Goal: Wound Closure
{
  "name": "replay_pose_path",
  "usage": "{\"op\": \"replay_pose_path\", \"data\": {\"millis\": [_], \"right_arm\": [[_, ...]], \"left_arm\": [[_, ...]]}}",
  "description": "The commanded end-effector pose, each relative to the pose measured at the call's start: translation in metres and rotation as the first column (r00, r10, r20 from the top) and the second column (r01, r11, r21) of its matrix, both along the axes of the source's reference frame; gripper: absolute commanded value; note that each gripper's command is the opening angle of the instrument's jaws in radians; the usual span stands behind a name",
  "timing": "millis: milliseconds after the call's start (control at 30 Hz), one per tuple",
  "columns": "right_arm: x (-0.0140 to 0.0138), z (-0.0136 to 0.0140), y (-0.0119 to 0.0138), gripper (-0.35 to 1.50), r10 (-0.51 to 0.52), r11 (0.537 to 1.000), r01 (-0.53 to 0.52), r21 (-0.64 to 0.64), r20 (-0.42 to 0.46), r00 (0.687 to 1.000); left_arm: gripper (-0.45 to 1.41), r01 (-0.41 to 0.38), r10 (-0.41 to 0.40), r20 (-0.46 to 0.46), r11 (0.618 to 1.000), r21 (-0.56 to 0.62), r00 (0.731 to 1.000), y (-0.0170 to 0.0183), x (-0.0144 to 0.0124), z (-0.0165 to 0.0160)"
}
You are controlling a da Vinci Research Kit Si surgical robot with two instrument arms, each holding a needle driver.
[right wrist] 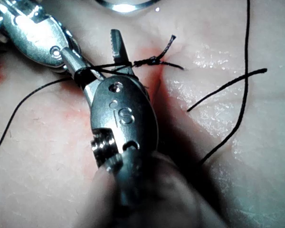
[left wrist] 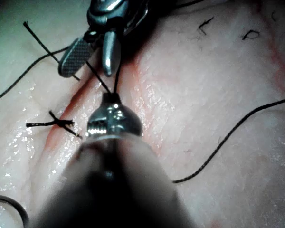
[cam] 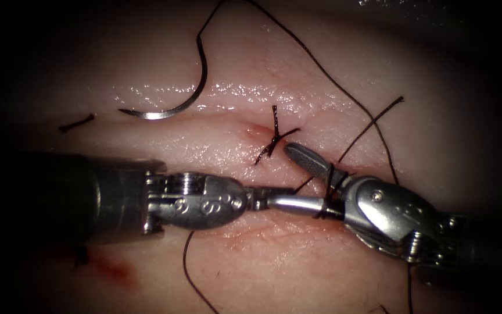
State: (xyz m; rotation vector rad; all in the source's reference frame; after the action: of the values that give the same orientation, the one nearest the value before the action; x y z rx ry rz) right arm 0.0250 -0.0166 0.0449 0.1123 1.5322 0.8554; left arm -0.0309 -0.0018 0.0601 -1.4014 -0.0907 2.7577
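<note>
Pale, wet tissue point(cam: 251, 273) lies behind everything, with a smear of red fluid point(cam: 114, 268) at lower left of the endoscope frame.

Just right of centre there, a finished knot point(cam: 274, 139) stands with its short ends sticking out. Below it, your thread point(cam: 321, 70) is wound in a couple of turns round the base of the right end effector point(cam: 279, 175). Its jaws stand wide apart and grip nothing. I take it they are spread like that to keep the turns from slipping off.

Your left end effector point(cam: 260, 197) comes in from the left, and its tip almost meets the right one's lower jaw. Its jaws look closed. In the left wrist view two strands run from that tip up toward the open jaws, so I judge that it grips the thread, probably to hold it taut against the turns.

Neither tool holds the needle point(cam: 188, 102). It lies flat on the tissue at upper left, out of the flesh as far as I can see. It seems to be parked there clear of the work, with the thread trailing off its blunt end toward the top edge. A stray cut end point(cam: 76, 122) lies further left.

A stamped "S" can be read on each tool's wrist; the marks beside it can't be made out.
</note>
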Motion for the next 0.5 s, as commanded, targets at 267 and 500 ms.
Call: {"op": "replay_pose_path", "data": {"millis": [267,500], "right_arm": [[-0.0019,0.0018,-0.0004,0.57,0.16,0.982,-0.17,0.078,0.116,0.98],[-0.0044,0.0026,-0.0003,0.49,0.279,0.943,-0.306,0.129,0.192,0.941]], "left_arm": [[-0.45,0.01,-0.01,0.001,1.0,0.008,1.0,-0.0004,-0.0016,-0.0011],[-0.45,0.037,-0.037,0.018,0.999,0.023,0.999,0.0015,-0.003,-0.0017]]}}
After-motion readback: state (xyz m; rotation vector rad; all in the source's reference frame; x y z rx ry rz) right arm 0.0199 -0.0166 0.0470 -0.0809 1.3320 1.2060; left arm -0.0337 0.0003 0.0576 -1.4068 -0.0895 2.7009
